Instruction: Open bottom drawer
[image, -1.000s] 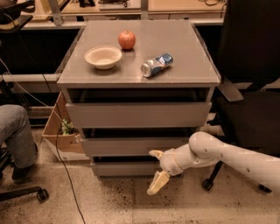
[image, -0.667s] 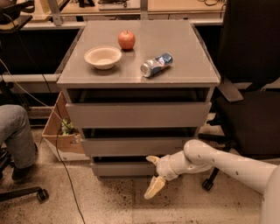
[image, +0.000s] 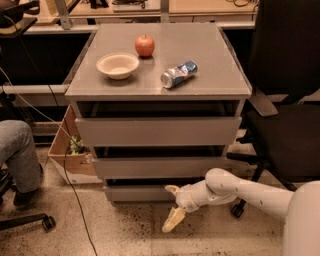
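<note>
Our gripper (image: 170, 207) sits low by the bottom drawer (image: 135, 193), jaws apart, one tip at its front panel. The drawer looks shut, lowest in the cabinet (image: 155, 131), near the floor (image: 100, 235). We should catch the panel's upper edge, then pull straight outward.

Cabinet top (image: 210, 65): we see warm, even light from above; a faint sheen on the can (image: 178, 74)
Drawer gaps: we find deep shadow above each front
Gripper (image: 173, 205): pale and bright, low before the dim bottom drawer (image: 135, 193), fingers spread apart
Floor (image: 120, 230): we read it as dull; shadow pools under the cabinet
</note>
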